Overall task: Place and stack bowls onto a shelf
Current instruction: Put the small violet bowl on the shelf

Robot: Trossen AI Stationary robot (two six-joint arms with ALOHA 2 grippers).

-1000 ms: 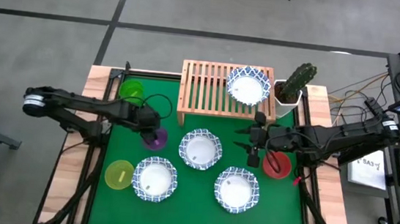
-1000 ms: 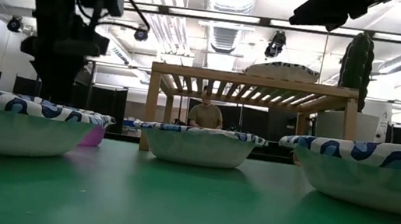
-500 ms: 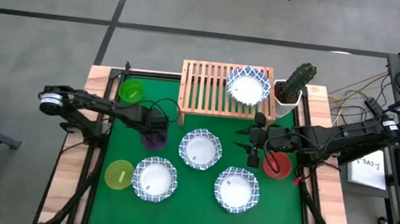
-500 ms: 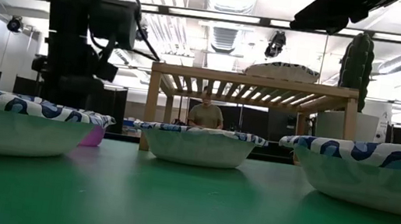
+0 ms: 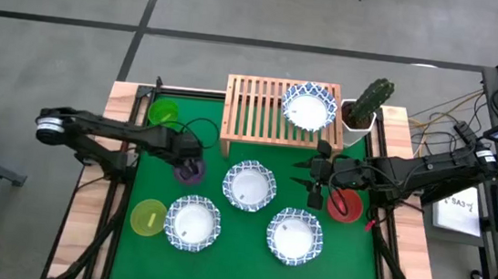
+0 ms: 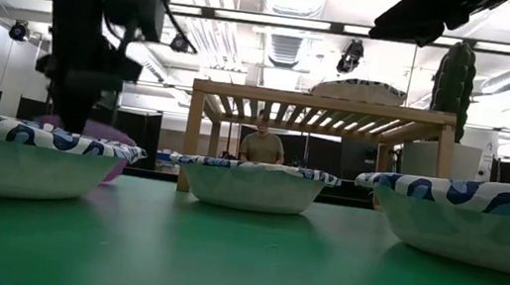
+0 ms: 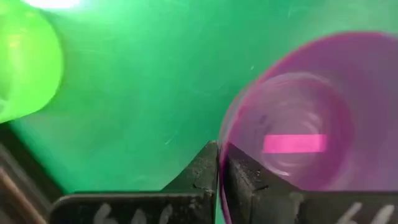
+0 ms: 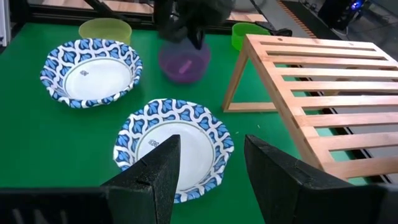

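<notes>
My left gripper (image 5: 186, 162) is shut on a small purple bowl (image 5: 192, 173) on the left part of the green mat. My right gripper (image 5: 306, 174) hangs open over the mat, between the middle white bowl (image 5: 249, 185) and the red bowl (image 5: 345, 206). The light-wood shelf (image 5: 256, 111) stands at the far edge and carries one white blue-rimmed bowl (image 5: 309, 107) on its right end. Two more white bowls (image 5: 191, 223) (image 5: 295, 235) sit near the front. A green bowl (image 5: 165, 113) and a yellow bowl (image 5: 148, 217) rest at the left. My left gripper pinches the purple bowl's rim (image 7: 221, 148) on the side toward the table's left edge, one finger (image 7: 249, 177) inside the bowl and one (image 7: 202, 171) outside. The fingers come steeply from above. The held side (image 6: 87, 126) is raised and the bowl tilts; whether its far side still touches the mat I cannot tell.
A white pot with a cactus (image 5: 367, 103) stands right of the shelf. The shelf's left and middle slats (image 8: 323, 81) are bare. In the low view a person (image 6: 260, 146) sits beyond the table, behind the shelf.
My left gripper was already over the purple bowl and has just shut on the bowl's rim. The bowl has tipped, and its held side now stands above the near white bowl's rim in the low view.
</notes>
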